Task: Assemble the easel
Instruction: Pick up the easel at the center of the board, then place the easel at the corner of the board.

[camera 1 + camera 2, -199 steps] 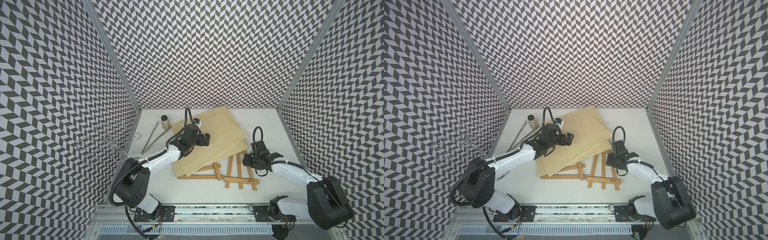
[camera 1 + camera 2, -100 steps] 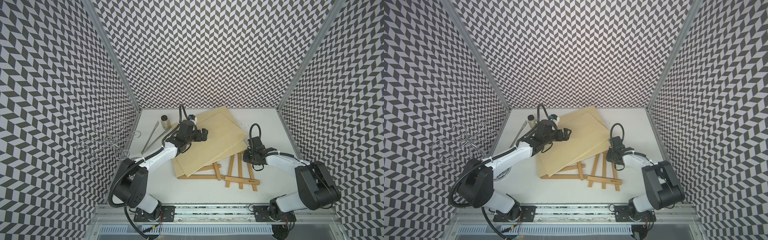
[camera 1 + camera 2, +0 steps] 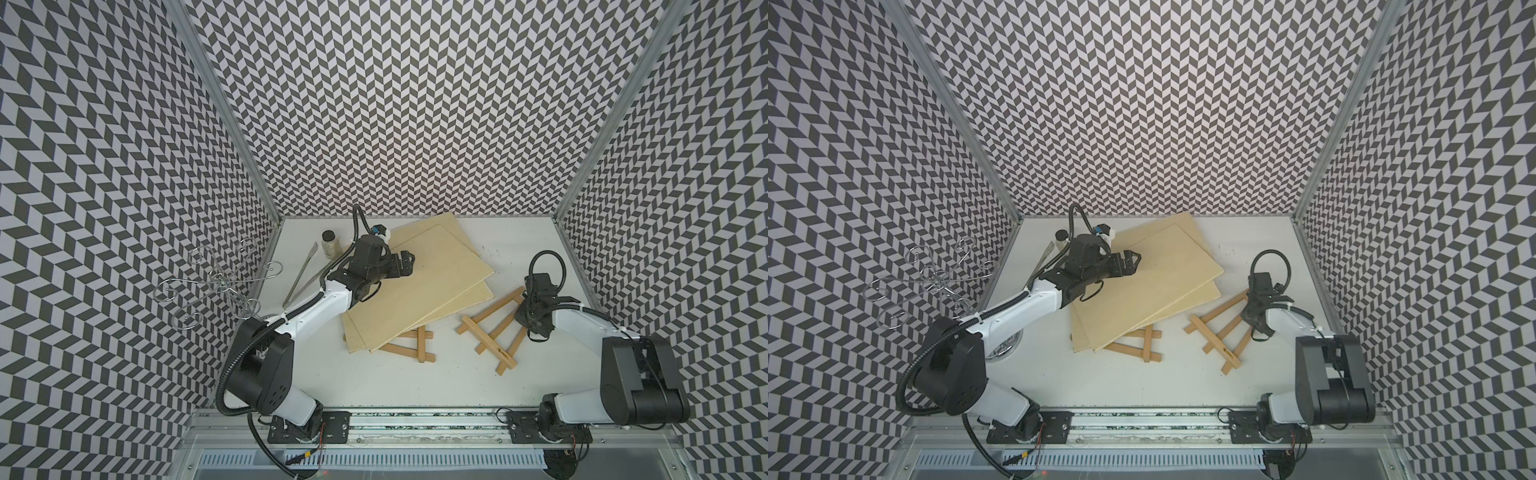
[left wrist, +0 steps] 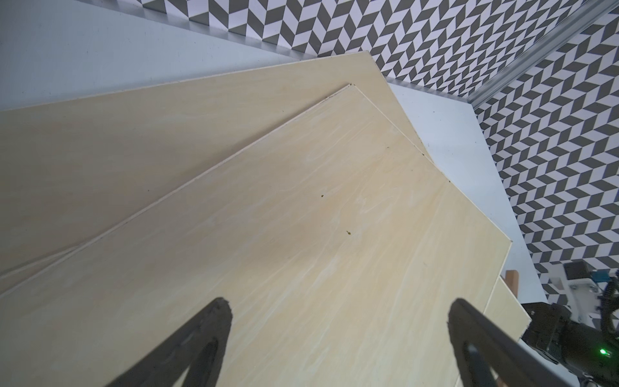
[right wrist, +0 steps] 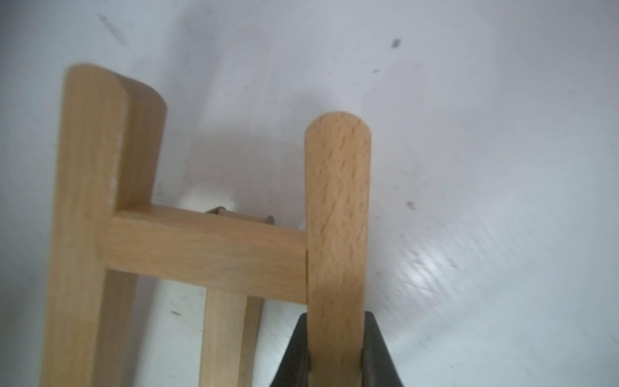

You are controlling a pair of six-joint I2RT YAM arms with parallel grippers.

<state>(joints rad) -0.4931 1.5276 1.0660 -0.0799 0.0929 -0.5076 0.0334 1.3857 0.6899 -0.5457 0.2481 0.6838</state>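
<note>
We saw the desk (image 3: 415,399) carrying two stacked plywood boards (image 3: 424,286) near its centre, reaching toward twelve o'clock. The left gripper (image 3: 407,264) hovered over the top board's ten o'clock side, fingers spread. At three o'clock lay the easel frame (image 3: 490,348). The right gripper (image 3: 528,305) sat at its far end, its fingers hidden under the wrist. A second wooden frame (image 3: 409,347) stuck out from beneath the boards at six o'clock. Tongs (image 3: 301,276) and a small jar (image 3: 329,245) were at ten o'clock, and a wire rack (image 3: 216,278) at nine.

Wooden A-frame easel (image 3: 489,348) — lying down, legs splayed.
</note>
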